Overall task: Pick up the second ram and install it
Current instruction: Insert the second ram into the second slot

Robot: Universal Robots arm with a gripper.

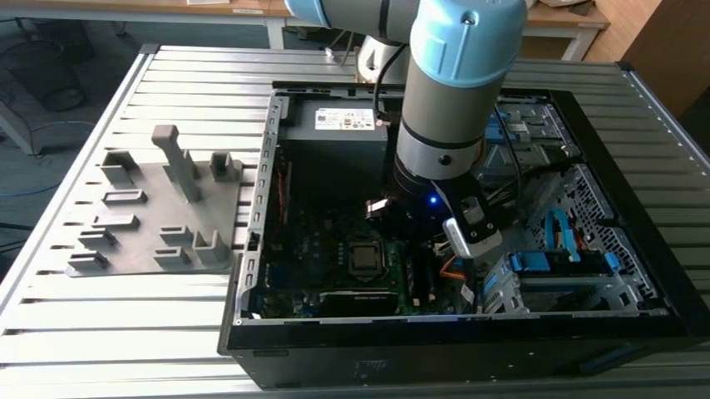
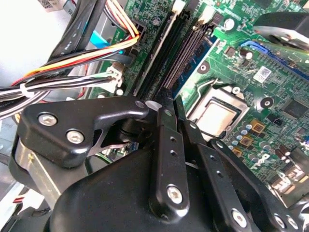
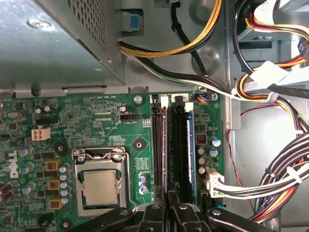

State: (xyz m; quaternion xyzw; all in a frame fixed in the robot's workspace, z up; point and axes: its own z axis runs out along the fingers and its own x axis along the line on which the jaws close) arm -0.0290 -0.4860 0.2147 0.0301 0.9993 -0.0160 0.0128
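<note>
Gripper (image 2: 166,104) low inside the open PC case (image 1: 621,320), over the memory slots (image 3: 166,145) right of the CPU socket (image 3: 99,186). Jaws near-closed on the second ram (image 2: 168,93) (edge-on, barely visible). Light, stiff, fragile board; hold the long edges.

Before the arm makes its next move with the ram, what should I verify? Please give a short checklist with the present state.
1. Gripper above the memory slots: ok.
2. Memory stick with blue label standing upright in a slot: ok.
3. That stick fully seated: cannot tell.
4. Neighbouring slot empty: ok.
5. Cable bundles beside the slots, not across them: ok.
</note>
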